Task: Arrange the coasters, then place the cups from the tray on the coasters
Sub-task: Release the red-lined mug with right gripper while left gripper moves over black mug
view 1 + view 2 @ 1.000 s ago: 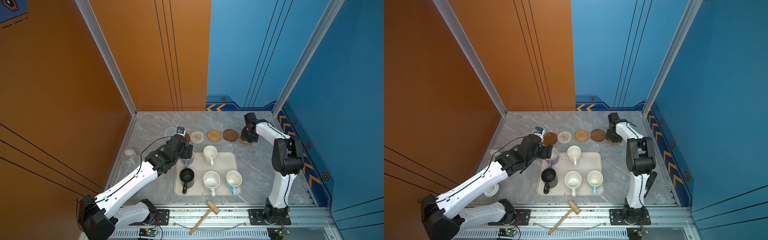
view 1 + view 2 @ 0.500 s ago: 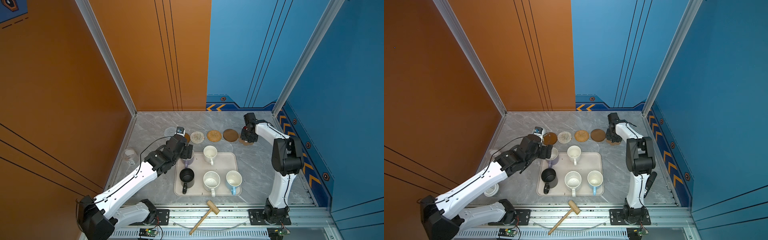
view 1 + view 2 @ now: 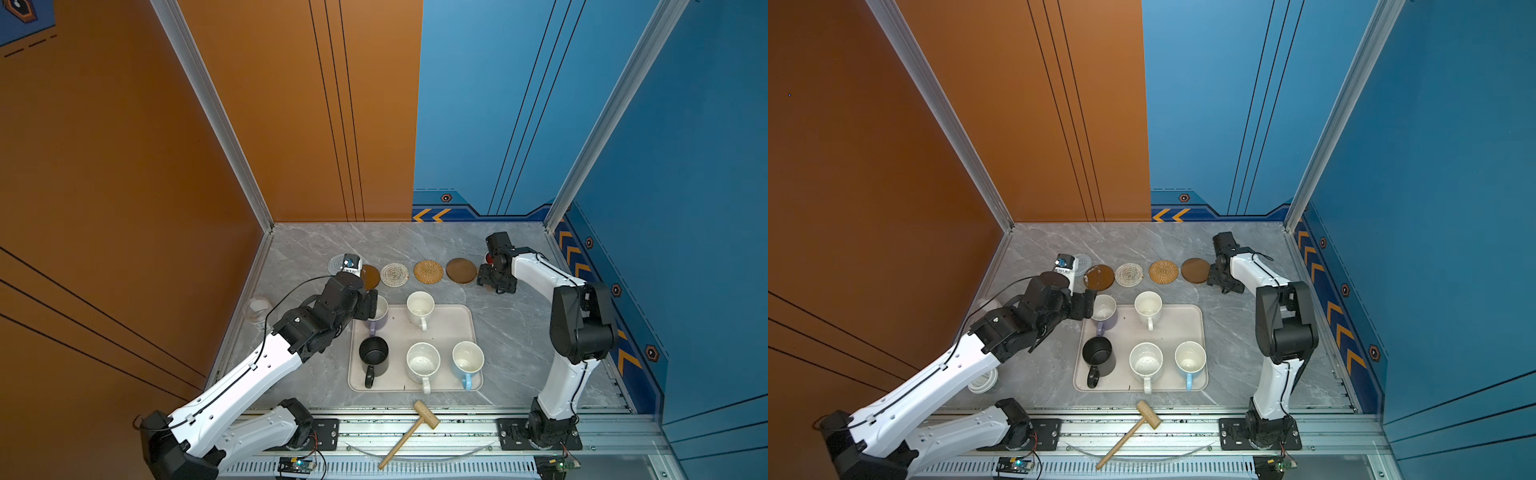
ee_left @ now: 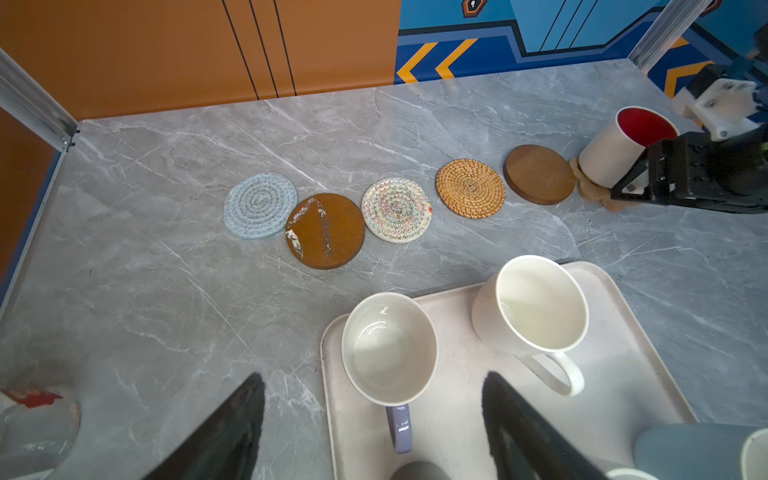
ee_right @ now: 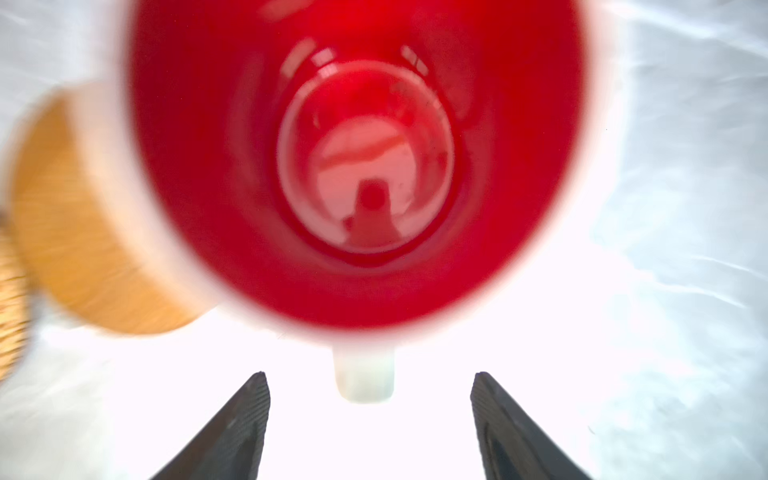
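Right pincer [image 5: 369, 375] wide open astride mug handle [image 5: 364, 384]

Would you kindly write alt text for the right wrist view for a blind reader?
A white mug with a red inside fills the blurred view, its handle pointing into the gap of the open right gripper. A brownish coaster lies beside it.

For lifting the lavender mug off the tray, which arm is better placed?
Likely left. The left gripper is open well above the lavender mug on the tray; the right gripper is far off, open at the red-lined mug.
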`<state>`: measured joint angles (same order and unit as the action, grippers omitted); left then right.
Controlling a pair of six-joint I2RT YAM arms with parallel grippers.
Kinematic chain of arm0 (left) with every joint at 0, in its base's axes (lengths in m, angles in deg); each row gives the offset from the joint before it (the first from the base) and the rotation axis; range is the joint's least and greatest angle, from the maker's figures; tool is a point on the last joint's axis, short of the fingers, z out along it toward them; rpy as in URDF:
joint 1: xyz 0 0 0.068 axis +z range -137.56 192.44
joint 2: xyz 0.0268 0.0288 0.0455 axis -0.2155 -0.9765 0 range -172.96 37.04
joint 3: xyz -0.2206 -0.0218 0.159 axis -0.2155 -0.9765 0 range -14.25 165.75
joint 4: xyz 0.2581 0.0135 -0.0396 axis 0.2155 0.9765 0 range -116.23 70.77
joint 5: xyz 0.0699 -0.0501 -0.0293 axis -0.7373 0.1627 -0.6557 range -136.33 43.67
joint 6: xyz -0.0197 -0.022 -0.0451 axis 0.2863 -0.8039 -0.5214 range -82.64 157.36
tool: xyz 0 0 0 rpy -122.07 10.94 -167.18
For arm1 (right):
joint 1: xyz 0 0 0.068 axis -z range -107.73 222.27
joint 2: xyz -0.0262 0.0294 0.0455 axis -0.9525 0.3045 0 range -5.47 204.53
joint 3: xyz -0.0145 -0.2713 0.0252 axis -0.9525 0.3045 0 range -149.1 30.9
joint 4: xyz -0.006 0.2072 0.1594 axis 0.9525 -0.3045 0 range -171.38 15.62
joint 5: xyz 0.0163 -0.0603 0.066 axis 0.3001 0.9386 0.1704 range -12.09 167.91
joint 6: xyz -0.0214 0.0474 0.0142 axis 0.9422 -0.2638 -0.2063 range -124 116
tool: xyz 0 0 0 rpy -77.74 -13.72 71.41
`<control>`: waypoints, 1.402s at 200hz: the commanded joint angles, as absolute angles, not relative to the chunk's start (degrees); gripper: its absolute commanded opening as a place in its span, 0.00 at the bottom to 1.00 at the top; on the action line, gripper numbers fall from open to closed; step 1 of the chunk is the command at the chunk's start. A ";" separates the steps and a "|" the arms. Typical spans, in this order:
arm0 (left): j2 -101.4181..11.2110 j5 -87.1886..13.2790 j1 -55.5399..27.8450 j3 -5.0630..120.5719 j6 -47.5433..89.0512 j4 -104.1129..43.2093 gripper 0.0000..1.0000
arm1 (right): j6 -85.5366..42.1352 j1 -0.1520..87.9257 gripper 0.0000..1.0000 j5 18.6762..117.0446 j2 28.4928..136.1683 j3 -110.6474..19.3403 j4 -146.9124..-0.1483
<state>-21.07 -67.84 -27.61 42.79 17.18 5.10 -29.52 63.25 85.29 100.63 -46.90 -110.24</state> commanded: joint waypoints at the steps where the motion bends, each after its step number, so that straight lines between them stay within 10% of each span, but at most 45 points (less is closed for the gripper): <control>1: -18.09 -69.58 -29.79 44.13 15.32 12.57 0.79 | -30.37 62.39 0.78 87.27 93.86 -45.04 -108.23; 134: -14.63 -73.55 -59.01 32.58 -10.09 33.59 0.77 | -30.72 58.45 0.80 86.46 79.62 -38.13 -109.03; 280: -21.82 -70.58 -62.95 25.96 -17.19 24.01 0.65 | -30.72 58.26 0.80 86.21 76.25 -33.41 -107.87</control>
